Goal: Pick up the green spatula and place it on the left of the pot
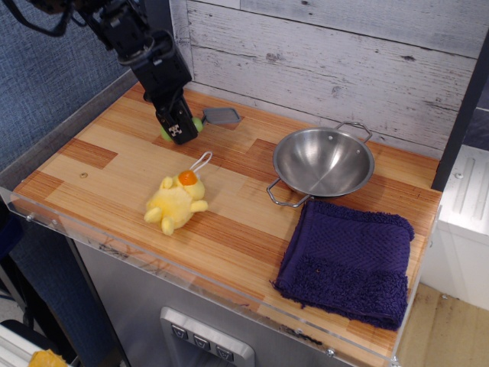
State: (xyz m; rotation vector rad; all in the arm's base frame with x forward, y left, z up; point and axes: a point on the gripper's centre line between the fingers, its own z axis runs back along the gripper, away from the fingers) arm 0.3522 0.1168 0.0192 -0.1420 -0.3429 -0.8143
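Note:
The green spatula (218,117) is at the back left of the wooden counter, its grey slotted blade pointing right and its lime-green handle mostly hidden inside my gripper. My gripper (179,130) is shut on the handle and is low, at or just above the counter surface; I cannot tell if the spatula touches the wood. The pot (324,162), a shiny steel pan with two wire loop handles, sits to the right of the gripper, well apart from it.
A yellow plush duck (177,200) lies in front of the gripper. A dark purple towel (348,258) lies at the front right, next to the pot. A plank wall runs behind the counter (114,164), and a blue panel stands at the left.

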